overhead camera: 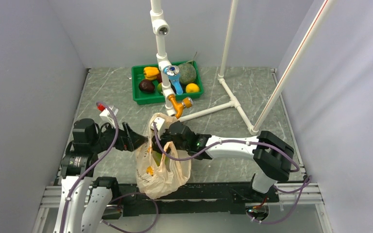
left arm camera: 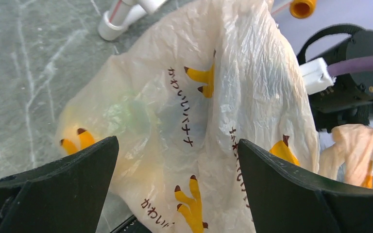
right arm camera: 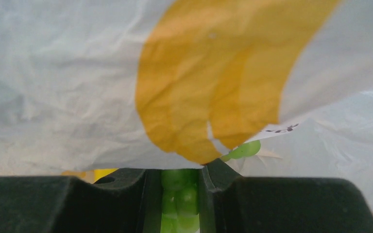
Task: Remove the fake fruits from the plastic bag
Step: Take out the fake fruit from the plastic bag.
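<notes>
The plastic bag [overhead camera: 162, 170] stands crumpled near the table's front edge, peach with yellow banana prints. My right gripper [overhead camera: 159, 145] reaches into its mouth from the right. In the right wrist view the gripper [right arm camera: 178, 174] is shut on the green bunch [right arm camera: 180, 196], with bag film draped just above the fingers. My left gripper [overhead camera: 138, 141] is at the bag's left side. In the left wrist view it [left arm camera: 177, 145] is open, with the bag [left arm camera: 199, 97] filling the space ahead between the fingers. A faint green shape [left arm camera: 131, 116] shows through the film.
A green tray [overhead camera: 141, 100] at the back holds a yellow-orange pepper [overhead camera: 151, 73], a maroon fruit [overhead camera: 146, 86], a netted melon [overhead camera: 188, 74] and a yellow round fruit [overhead camera: 192, 88]. A white pipe frame [overhead camera: 161, 53] stands over the tray and runs right across the table.
</notes>
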